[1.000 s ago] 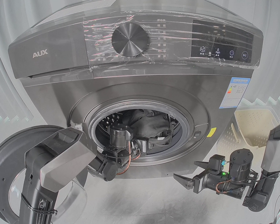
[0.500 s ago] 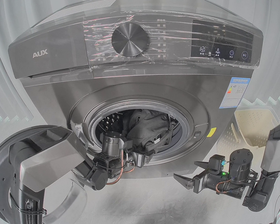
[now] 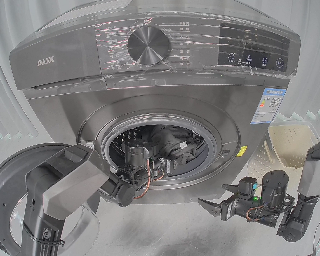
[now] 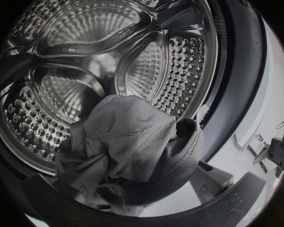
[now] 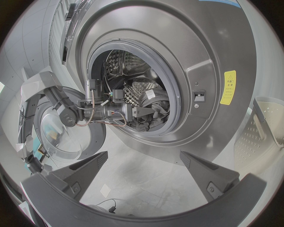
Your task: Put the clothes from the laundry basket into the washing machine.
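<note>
1. Now the left tool [image 5: 145, 112] is at the mouth of the washer [image 3: 58, 114]. It reaches over the lower part of the round opening into the drum [image 4: 88, 32].
2. Its fingers stand apart. In the left wrist view a dark finger [image 4: 216, 177] shows on each side, and the clothes [image 4: 130, 139] sit between the two, covering their inner parts. I cannot tell if the fingers press the cloth.
3. The clothes are one dark grey, crumpled bundle. It lies in the front lower part of the drum, just behind the opening and right against the left tool. A small white label [image 3: 183, 145] shows on its upper side.
4. One fold with a stitched hem lies close to the black rubber seal [image 4: 236, 88] of the opening.
5. The right tool [image 3: 214, 196] is low in front of the washer, outside it, below the right part of the opening and well apart from the clothes. Its fingers are wide apart with nothing between them, and they point toward the robot's left, above the floor [image 3: 166, 234].
6. The door [image 3: 5, 186] is swung fully open at the left side of the washer, behind the left arm.
7. The basket [image 3: 294, 143] stands at the right side of the washer, behind the right arm. Its pale, perforated wall is turned to the camera.
</note>
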You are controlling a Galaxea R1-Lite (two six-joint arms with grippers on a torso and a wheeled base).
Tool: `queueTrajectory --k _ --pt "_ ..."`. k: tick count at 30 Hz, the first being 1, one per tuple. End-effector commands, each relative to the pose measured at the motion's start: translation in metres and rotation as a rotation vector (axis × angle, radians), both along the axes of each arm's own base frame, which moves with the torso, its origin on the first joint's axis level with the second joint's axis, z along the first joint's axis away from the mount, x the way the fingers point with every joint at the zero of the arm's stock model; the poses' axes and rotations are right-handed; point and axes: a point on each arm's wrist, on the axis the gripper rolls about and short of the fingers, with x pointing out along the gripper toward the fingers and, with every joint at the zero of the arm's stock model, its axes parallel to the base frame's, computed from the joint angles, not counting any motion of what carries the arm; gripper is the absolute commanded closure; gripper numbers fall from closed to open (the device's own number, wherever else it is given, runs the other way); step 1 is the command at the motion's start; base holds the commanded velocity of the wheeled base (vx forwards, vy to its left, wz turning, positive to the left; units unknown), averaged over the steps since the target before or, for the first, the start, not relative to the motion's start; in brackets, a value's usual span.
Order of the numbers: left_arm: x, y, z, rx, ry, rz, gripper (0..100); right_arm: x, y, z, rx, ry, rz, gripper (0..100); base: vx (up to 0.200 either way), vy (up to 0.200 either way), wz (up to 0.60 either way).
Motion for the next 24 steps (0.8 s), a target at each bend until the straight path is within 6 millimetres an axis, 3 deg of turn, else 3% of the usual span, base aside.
queueTrajectory --k 1,4,9,15,24 --pt "0.021 -0.013 -0.037 -0.001 -0.002 0.007 100 0.000 0.000 -0.001 -0.003 0.005 0.000 0 0.000 0.000 0.00" --pt "0.029 -0.017 -0.041 -0.013 -0.023 0.012 100 0.000 0.001 -0.001 -0.002 0.003 0.003 0 0.000 0.000 0.00" --pt "0.062 -0.025 -0.036 -0.070 -0.141 0.103 100 -0.001 0.002 -0.004 -0.008 0.010 0.008 0 0.000 0.000 0.00" --pt "0.093 -0.014 -0.034 -0.097 -0.204 0.235 100 0.000 0.001 -0.003 -0.007 0.009 0.004 0 0.000 0.000 0.00" --pt "0.105 0.012 -0.028 -0.105 -0.191 0.335 100 0.000 0.002 -0.005 -0.010 0.013 0.006 0 0.000 0.000 0.00"
